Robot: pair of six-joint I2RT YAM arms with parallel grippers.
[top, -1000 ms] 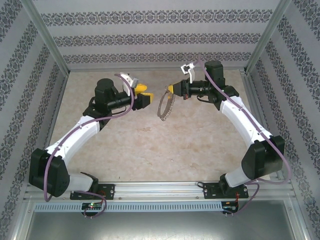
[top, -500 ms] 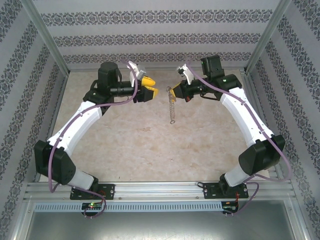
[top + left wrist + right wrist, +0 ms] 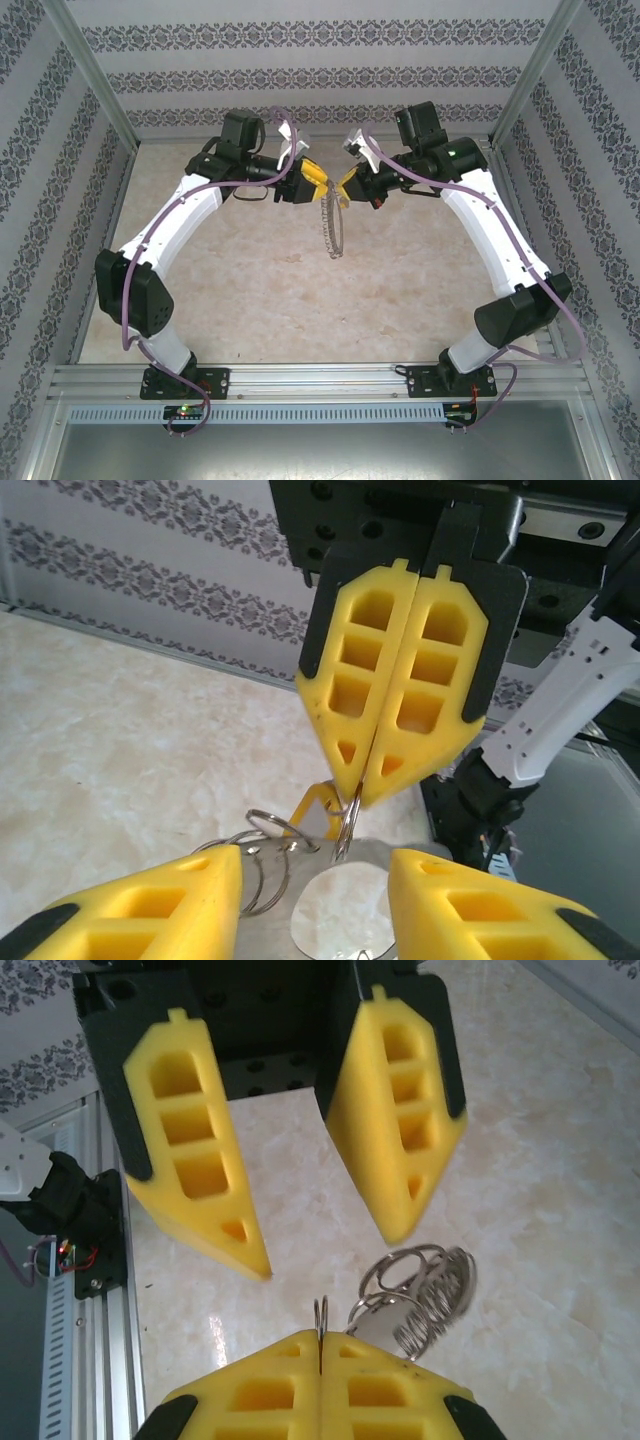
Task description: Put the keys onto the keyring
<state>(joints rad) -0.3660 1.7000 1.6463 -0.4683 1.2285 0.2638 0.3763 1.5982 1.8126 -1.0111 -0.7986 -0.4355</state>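
Note:
The keyring [image 3: 329, 226] hangs in the air at the back middle of the table, a thin grey hoop fringed with small silver rings. My right gripper [image 3: 346, 185] is shut on its top wire [image 3: 320, 1312], seen pinched between the closed yellow pads [image 3: 380, 1395]. My left gripper [image 3: 314, 183] is open and faces it, tips level with the ring [image 3: 347, 825]; its fingers [image 3: 140, 905] stand either side of the hanging rings. A small yellow-edged key head [image 3: 305, 811] shows just behind the right gripper [image 3: 358, 792]. I cannot tell whether it is threaded on.
A flat grey metal plate [image 3: 262, 925] with a round hole hangs among the loose rings [image 3: 425, 1282]. The marble-look table [image 3: 250, 290] lies below. Patterned walls and aluminium posts [image 3: 95, 90] close in the back and sides.
Both arms have swung toward the middle and back. The left gripper has closed the gap to the right gripper. The hanging ring has turned and swung slightly left.

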